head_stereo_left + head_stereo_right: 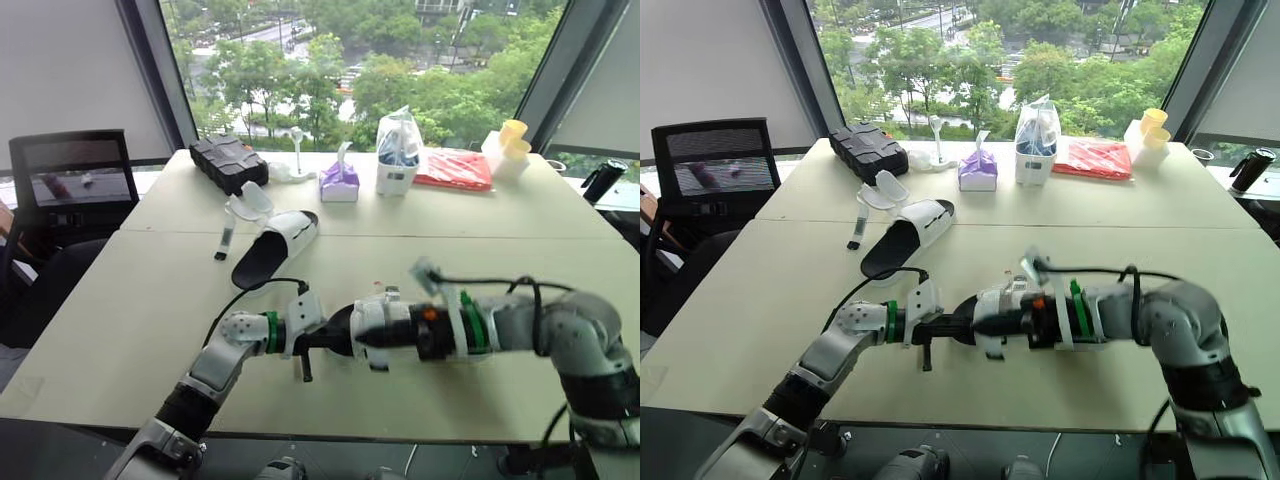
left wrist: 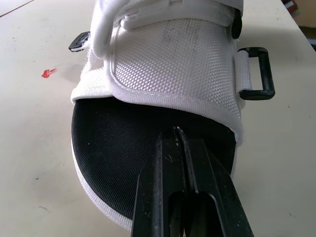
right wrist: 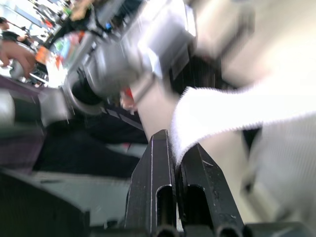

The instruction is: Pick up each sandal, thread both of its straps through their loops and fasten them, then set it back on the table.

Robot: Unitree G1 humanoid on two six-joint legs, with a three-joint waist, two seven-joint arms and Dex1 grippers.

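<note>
Your two head eyes look forward and down from the near edge of the table [image 1: 120, 330], sharing the whole tabletop. Your left wrist camera faces right, close over the near sandal [image 2: 168, 64]; your right wrist camera faces left, hard against its white strap [image 3: 222, 113].

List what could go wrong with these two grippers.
1. The left gripper is closed on nothing over the sandal's black footbed, so a pull might twist the sandal.
2. The right gripper holds the white strap just at its fingertips. The strap may slip out before it reaches the black loop.
</note>
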